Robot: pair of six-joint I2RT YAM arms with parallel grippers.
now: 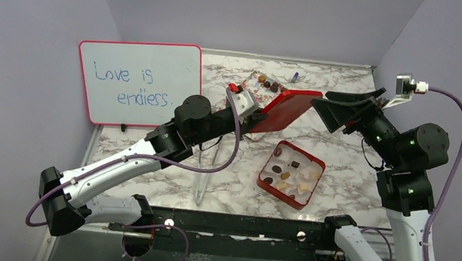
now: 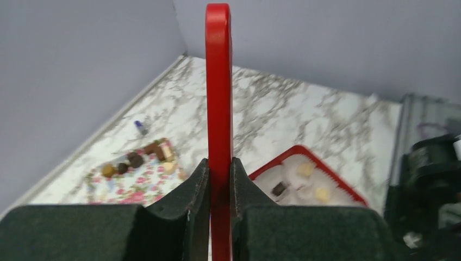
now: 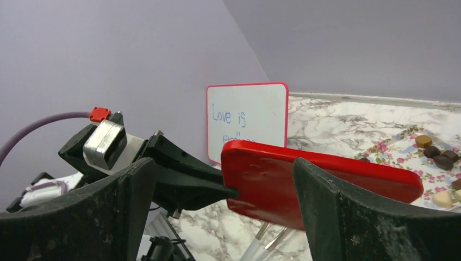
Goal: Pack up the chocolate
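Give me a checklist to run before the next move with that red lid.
1. Grip: left gripper shut on the red lid: ok.
2. Clearance: right gripper open, fingers apart from the lid: ok.
3. Target: red box uncovered, chocolates inside: ok.
4. Packing done: not ok, several lie on the floral tray.
5. Alignment: not ok, the lid is held aloft and tilted, not squarely over the box.
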